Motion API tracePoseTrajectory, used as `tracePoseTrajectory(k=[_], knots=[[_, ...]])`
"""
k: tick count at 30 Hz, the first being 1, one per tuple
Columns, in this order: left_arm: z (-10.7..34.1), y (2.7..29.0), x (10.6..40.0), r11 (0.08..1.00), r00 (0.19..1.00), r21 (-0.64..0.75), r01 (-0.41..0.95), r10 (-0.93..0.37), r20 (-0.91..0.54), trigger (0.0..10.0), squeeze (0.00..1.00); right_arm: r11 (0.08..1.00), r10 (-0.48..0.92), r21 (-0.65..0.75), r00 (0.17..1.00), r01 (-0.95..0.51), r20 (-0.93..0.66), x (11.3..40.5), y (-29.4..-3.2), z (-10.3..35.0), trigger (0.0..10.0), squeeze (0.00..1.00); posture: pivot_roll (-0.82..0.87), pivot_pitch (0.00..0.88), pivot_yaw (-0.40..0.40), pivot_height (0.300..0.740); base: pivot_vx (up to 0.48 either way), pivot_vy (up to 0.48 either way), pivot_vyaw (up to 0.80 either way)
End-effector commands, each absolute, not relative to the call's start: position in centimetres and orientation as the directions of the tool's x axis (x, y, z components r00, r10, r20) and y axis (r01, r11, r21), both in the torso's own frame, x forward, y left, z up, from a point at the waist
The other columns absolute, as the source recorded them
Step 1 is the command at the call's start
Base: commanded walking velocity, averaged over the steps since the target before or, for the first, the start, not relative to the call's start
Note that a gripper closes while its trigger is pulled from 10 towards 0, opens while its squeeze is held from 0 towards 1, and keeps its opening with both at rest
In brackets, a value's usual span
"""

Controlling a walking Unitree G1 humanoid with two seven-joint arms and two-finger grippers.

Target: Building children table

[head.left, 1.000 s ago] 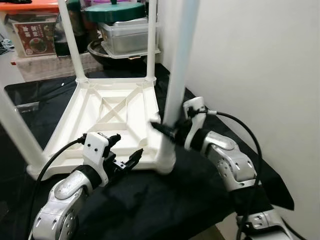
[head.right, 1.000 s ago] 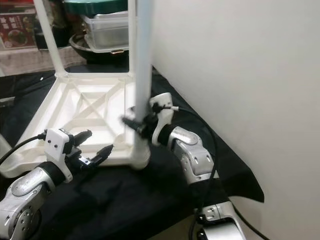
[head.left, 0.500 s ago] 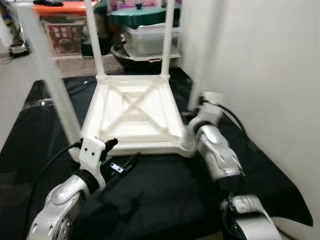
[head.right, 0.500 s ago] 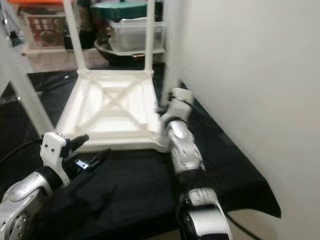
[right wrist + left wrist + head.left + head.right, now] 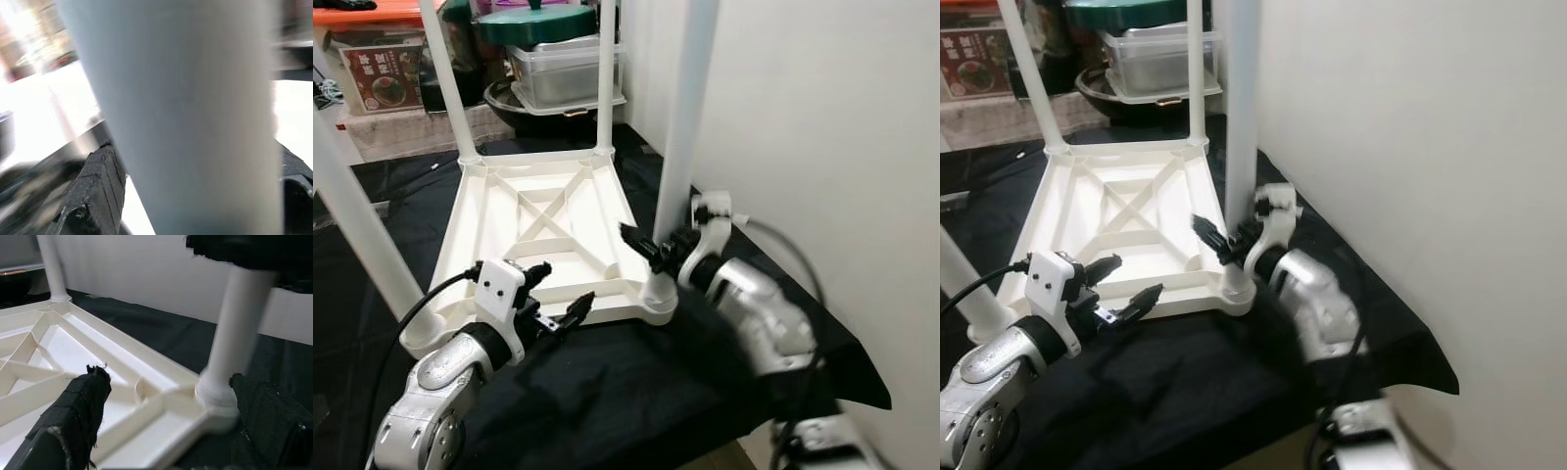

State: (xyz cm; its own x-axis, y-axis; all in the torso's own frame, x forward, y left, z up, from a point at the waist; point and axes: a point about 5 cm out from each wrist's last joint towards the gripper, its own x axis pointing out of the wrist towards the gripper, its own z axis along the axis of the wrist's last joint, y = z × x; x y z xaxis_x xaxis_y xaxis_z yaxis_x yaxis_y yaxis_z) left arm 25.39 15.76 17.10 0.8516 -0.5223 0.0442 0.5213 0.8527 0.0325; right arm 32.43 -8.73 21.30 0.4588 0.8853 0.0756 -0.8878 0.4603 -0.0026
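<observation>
Black cloth (image 5: 607,392) covering the work surface. White wall (image 5: 822,127) to the right. At the back: grey lidded bin (image 5: 563,69) with green lid (image 5: 536,22) on top, dark bowl (image 5: 514,103) beneath, printed box (image 5: 382,73) under an orange lid (image 5: 367,14).

Three of the four table legs (image 5: 683,117) run past the top edge; the right hand (image 5: 658,257) and its forearm are motion-blurred.

Even indoor light leaves the pale wall (image 5: 822,127) bright and the black cloth (image 5: 636,392) dark, nearly without detail. The silver right arm (image 5: 759,318) is smeared by motion blur. In the right wrist view, the white plastic table leg (image 5: 181,112) is close, soft and unfocused, with washed-out glare behind it.
</observation>
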Motion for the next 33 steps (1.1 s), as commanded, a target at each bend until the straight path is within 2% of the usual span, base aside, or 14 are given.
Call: tracePoseTrajectory(k=[1, 2, 3, 8, 9, 10, 17, 18, 19, 23, 24, 27, 28, 33], knots=[[16.7, 15.9, 25.4, 0.854, 0.854, 0.031, 0.519, -0.519, 0.027, 10.0, 0.00, 0.258, 0.966, -0.025, 0.258, -0.966, 0.003, 31.2, -7.4, 19.9, 10.0, 0.00, 0.05, 0.000, -0.050, 0.740, 0.000, 0.000, 0.00], [16.7, 15.9, 25.4, 0.854, 0.854, 0.030, 0.519, -0.519, 0.029, 10.0, 0.00, 0.238, 0.971, -0.037, 0.238, -0.971, -0.004, 31.1, -7.5, 19.8, 10.0, 0.00, 0.05, 0.000, -0.050, 0.740, 0.000, 0.000, 0.00], [16.7, 15.9, 25.3, 0.855, 0.854, 0.029, 0.518, -0.519, 0.030, 10.0, 0.00, 0.240, 0.971, -0.001, 0.240, -0.971, 0.005, 31.5, -7.2, 19.4, 0.0, 0.00, 0.06, 0.000, -0.068, 0.740, 0.000, 0.000, 0.00], [16.6, 16.0, 25.1, 0.862, 0.861, 0.030, 0.506, -0.507, 0.031, 10.0, 0.00, 0.392, 0.919, 0.035, 0.390, -0.919, -0.059, 33.2, -6.6, 17.8, 0.0, 0.00, 0.07, 0.000, -0.079, 0.740, 0.000, 0.000, 0.00], [16.5, 16.1, 24.9, 0.869, 0.869, 0.025, 0.494, -0.495, 0.031, 10.0, 0.00, 0.821, 0.569, 0.057, 0.807, -0.568, -0.156, 36.6, -7.7, 16.1, 0.0, 0.00, 0.07, 0.000, -0.083, 0.740, 0.000, 0.000, 0.00], [16.5, 16.1, 24.8, 0.870, 0.870, 0.023, 0.492, -0.492, 0.031, 10.0, 0.00, 0.891, 0.452, 0.055, 0.873, -0.451, -0.184, 37.1, -8.1, 15.7, 0.0, 0.00, 0.07, 0.000, -0.083, 0.740, 0.000, 0.000, 0.00], [16.2, 15.9, 24.6, 0.868, 0.868, 0.013, 0.496, -0.496, 0.026, 10.0, 0.00, 0.979, -0.141, 0.120, 0.973, 0.165, -0.183, 35.6, -15.2, 14.5, 0.0, 0.00, 0.05, 0.000, -0.071, 0.740, 0.000, 0.000, 0.00], [16.2, 15.7, 24.7, 0.863, 0.862, 0.006, 0.506, -0.506, 0.024, 10.0, 0.00, 0.986, -0.051, 0.146, 0.985, 0.076, -0.165, 34.2, -14.2, 14.9, 2.6, 0.00, 0.03, 0.000, -0.054, 0.740, 0.000, 0.000, 0.00], [16.2, 15.6, 24.7, 0.858, 0.857, 0.005, 0.514, -0.514, 0.023, 10.0, 0.00, 0.983, 0.074, 0.174, 0.988, -0.050, -0.135, 33.8, -12.7, 15.6, 10.0, 0.00, 0.03, 0.000, -0.050, 0.740, 0.000, 0.000, 0.00], [16.2, 15.4, 24.8, 0.849, 0.849, 0.004, 0.528, -0.528, 0.023, 10.0, 0.00, 0.923, 0.316, 0.238, 0.948, -0.303, -0.020, 33.1, -10.2, 17.4, 10.0, 0.00, 0.01, 0.000, -0.041, 0.740, 0.000, 0.000, 0.00], [16.1, 15.4, 25.0, 0.849, 0.849, 0.007, 0.529, -0.529, 0.022, 10.0, 0.00, 0.900, 0.365, 0.242, 0.930, -0.362, 0.036, 33.4, -10.2, 18.0, 10.0, 1.00, 0.02, 0.000, -0.043, 0.740, 0.000, 0.000, 0.00], [16.2, 15.5, 25.2, 0.850, 0.849, 0.011, 0.527, -0.527, 0.023, 10.0, 0.00, 0.821, 0.485, 0.292, 0.869, -0.490, 0.095, 34.0, -9.2, 19.0, 10.0, 1.00, 0.02, 0.000, -0.043, 0.740, 0.000, 0.000, 0.00], [16.4, 15.5, 25.3, 0.849, 0.848, 0.013, 0.529, -0.529, 0.027, 10.0, 0.00, 0.755, 0.589, 0.256, 0.796, -0.604, 0.140, 34.2, -8.4, 19.9, 10.0, 0.00, 0.02, 0.000, -0.041, 0.740, 0.000, 0.000, 0.00], [16.5, 15.7, 25.2, 0.848, 0.848, 0.019, 0.530, -0.530, 0.030, 10.0, 0.00, 0.302, 0.946, 0.068, 0.308, -0.951, 0.100, 31.6, -7.2, 20.6, 10.0, 0.00, 0.03, 0.000, -0.051, 0.740, 0.000, 0.000, 0.00]])
